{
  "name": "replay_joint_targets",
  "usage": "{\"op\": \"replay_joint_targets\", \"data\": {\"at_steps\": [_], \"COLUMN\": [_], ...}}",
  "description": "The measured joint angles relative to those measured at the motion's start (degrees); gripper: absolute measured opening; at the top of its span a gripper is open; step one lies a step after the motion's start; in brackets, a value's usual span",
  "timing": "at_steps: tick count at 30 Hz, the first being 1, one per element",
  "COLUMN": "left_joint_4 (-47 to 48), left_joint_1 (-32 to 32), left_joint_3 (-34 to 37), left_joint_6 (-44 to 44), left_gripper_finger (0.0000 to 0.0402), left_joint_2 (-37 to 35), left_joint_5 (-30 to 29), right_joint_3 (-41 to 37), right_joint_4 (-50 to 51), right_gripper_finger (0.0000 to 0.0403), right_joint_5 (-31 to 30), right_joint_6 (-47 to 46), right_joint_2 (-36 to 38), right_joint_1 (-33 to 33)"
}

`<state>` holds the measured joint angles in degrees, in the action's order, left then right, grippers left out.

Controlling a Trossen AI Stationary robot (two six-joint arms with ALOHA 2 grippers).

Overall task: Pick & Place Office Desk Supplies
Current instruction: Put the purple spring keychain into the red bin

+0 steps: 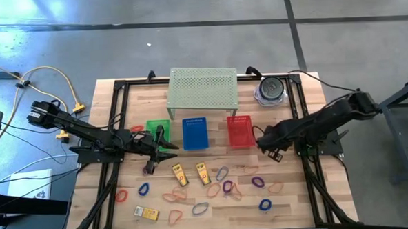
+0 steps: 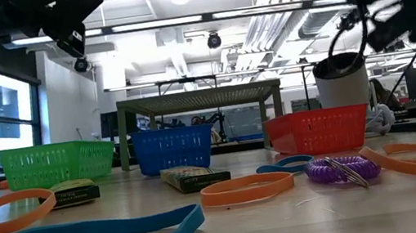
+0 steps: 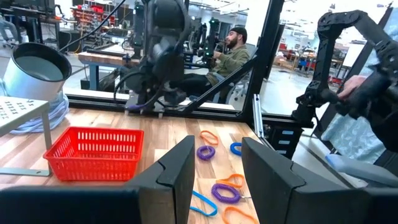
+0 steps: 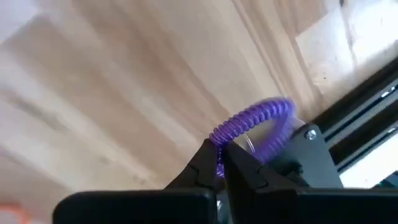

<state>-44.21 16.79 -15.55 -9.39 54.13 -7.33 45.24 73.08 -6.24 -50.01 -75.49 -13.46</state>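
Note:
Rubber-band loops such as a blue one (image 1: 265,204) and yellow packets (image 1: 180,174) lie flat on the near half of the wooden table (image 1: 298,207). My right gripper (image 4: 222,157), near the red basket (image 1: 239,131), points steeply down and is shut on a purple coiled loop (image 4: 255,121). My left gripper (image 3: 217,168) stands open and level by the green basket (image 1: 153,128), nothing between its fingers. A blue basket (image 1: 195,132) stands between the two. My right gripper pinches the purple coiled loop at one spot of its coil (image 4: 219,138) between its two fingertips. The fingers come from above, pointing steeply down. The rest of the loop arches out past the fingertips, clear of the tabletop.
A pale green perforated shelf (image 1: 203,87) stands at the far edge behind the baskets, a round grey-and-clear object (image 1: 270,89) to its right. Black frame rails (image 1: 310,186) run along the table's sides. A person (image 3: 233,50) sits in the room beyond.

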Motion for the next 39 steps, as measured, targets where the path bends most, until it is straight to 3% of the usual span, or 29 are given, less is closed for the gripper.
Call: {"op": "replay_joint_targets", "data": {"at_steps": [6,11,14,18,25,30,39], "left_joint_4": [0.0,0.4,0.5,0.5,1.0,1.9,2.0], "left_joint_1": [0.0,0.0,0.0,0.0,0.0,0.0,0.0], "left_joint_3": [0.0,0.0,0.0,0.0,0.0,0.0,0.0], "left_joint_6": [0.0,0.0,0.0,0.0,0.0,0.0,0.0], "left_gripper_finger": [0.0127,0.0127,0.0127,0.0127,0.0127,0.0127,0.0127], "left_joint_2": [0.0,0.0,0.0,0.0,0.0,0.0,0.0], "left_joint_5": [0.0,0.0,0.0,0.0,0.0,0.0,0.0], "right_joint_3": [9.0,14.0,14.4,14.4,14.4,14.4,14.4], "right_joint_4": [-4.2,-15.9,-22.6,-27.5,-29.0,-32.5,-33.5], "right_gripper_finger": [0.0003,0.0003,0.0003,0.0003,0.0003,0.0003,0.0013], "right_joint_5": [-7.3,-13.5,-15.9,-15.4,-9.0,-4.2,-4.3], "right_joint_6": [1.8,13.9,20.4,25.0,27.1,29.6,25.3], "right_joint_2": [0.6,0.0,0.1,-0.7,-7.2,-14.0,-20.7], "right_joint_1": [-5.1,-7.5,-5.5,-0.1,9.5,13.1,17.3]}}
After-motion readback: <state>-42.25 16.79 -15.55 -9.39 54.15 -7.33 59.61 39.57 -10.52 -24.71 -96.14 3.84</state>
